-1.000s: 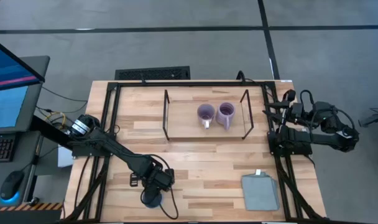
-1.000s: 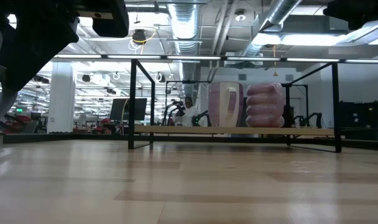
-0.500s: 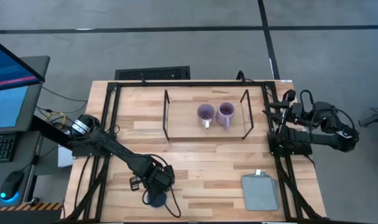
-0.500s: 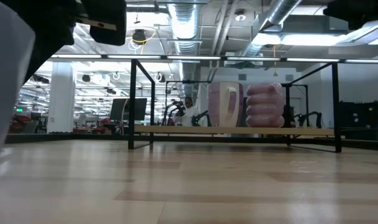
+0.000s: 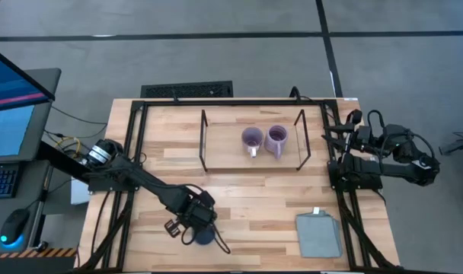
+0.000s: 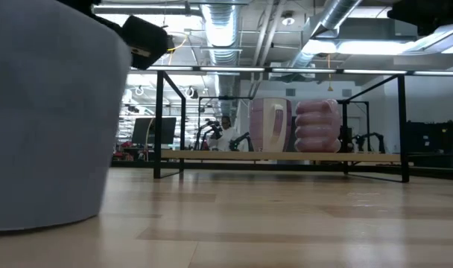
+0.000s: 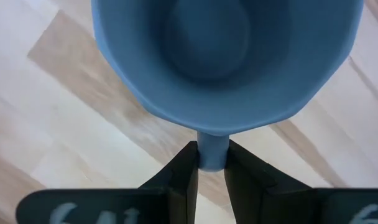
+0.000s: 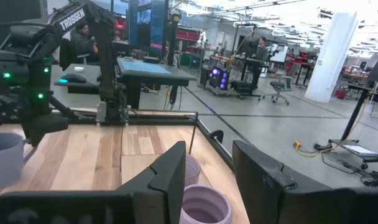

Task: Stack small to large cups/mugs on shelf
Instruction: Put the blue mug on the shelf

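Observation:
A blue mug [image 5: 204,237] stands upright near the table's front edge, left of centre, and looms large at the left of the low view [image 6: 48,119]. My left gripper [image 5: 199,228] is shut on its handle. Two light purple mugs, one smooth [image 5: 252,139] and one ribbed [image 5: 277,138], stand upright side by side on the wooden shelf [image 5: 224,148] with black wire ends. My right gripper [image 8: 207,180] is open and empty at the table's right edge, facing the shelf. My left gripper pinches the blue mug's handle [image 7: 212,149] between its two fingers [image 7: 184,180], close to the mug's wall. The fingers come from above, pointing down. The mug stays upright with its mouth up; its base is at the tabletop, but I cannot tell whether it touches.
A grey folded cloth [image 5: 318,234] lies at the front right of the table. Bare wood lies between the blue mug and the shelf. The shelf's left half [image 5: 216,141] is bare board.
My left gripper has shifted only slightly with the blue mug, but turned clearly. The mug has stayed upright and has come into the low view from the left, close to the camera.

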You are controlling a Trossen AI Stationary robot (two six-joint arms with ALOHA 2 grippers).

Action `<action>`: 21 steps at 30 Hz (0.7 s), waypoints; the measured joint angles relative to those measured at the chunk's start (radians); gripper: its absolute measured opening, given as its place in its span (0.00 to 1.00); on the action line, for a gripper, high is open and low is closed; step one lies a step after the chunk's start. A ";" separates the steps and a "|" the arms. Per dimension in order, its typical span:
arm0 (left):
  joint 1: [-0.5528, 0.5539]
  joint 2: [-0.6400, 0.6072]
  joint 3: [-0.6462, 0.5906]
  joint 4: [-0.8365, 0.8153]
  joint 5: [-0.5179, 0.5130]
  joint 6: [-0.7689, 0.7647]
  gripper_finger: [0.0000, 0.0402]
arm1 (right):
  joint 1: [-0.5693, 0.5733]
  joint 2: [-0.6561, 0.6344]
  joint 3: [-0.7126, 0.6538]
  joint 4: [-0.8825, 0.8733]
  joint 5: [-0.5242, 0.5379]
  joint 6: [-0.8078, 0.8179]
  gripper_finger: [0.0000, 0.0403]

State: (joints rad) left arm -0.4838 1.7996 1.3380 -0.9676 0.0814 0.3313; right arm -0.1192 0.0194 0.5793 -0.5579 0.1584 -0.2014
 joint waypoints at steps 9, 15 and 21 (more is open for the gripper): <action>0.049 0.000 0.000 0.028 -0.010 -0.261 0.14 | 0.000 0.000 0.000 0.000 0.000 0.000 0.38; 0.077 0.000 0.000 0.053 -0.096 -0.459 0.14 | 0.000 0.000 0.000 0.001 0.000 0.000 0.38; 0.111 0.000 0.000 0.086 -0.115 -0.705 0.14 | 0.000 0.000 0.000 0.001 0.000 0.000 0.38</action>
State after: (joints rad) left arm -0.3725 1.7996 1.3380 -0.8811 -0.0334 -0.3735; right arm -0.1196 0.0193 0.5793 -0.5568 0.1581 -0.2016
